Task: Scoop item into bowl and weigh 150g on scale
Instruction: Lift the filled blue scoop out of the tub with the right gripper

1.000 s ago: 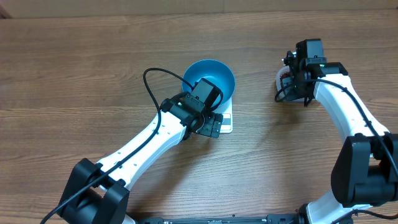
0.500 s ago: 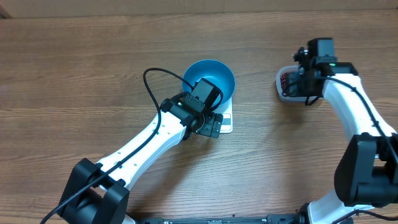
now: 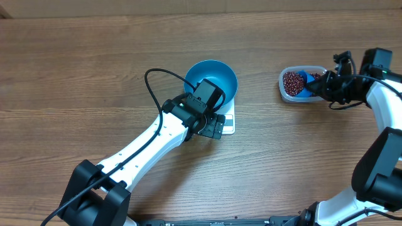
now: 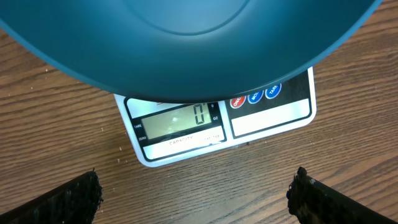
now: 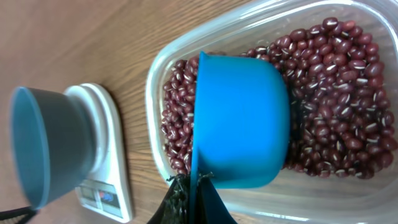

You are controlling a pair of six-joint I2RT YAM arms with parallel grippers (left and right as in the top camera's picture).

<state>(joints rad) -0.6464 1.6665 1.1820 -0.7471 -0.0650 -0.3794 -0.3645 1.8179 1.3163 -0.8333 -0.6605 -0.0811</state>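
The blue bowl stands on the white scale, and no beans show in the part of it I can see. My left gripper hovers open just in front of the scale. In its wrist view the display shows below the bowl's near rim, with nothing between the fingertips. My right gripper is shut on the handle of a small blue scoop. The scoop lies on its side among the dark red beans, mouth toward the scale.
The beans fill a clear plastic tub at the table's right, a short stretch of bare wood from the scale. The left arm's black cable loops beside the bowl. The right arm reaches in from the right edge.
My right gripper has swung rightward off the top of the tub, uncovering the beans and the scoop set into them. The left arm, bowl and scale have stayed put.
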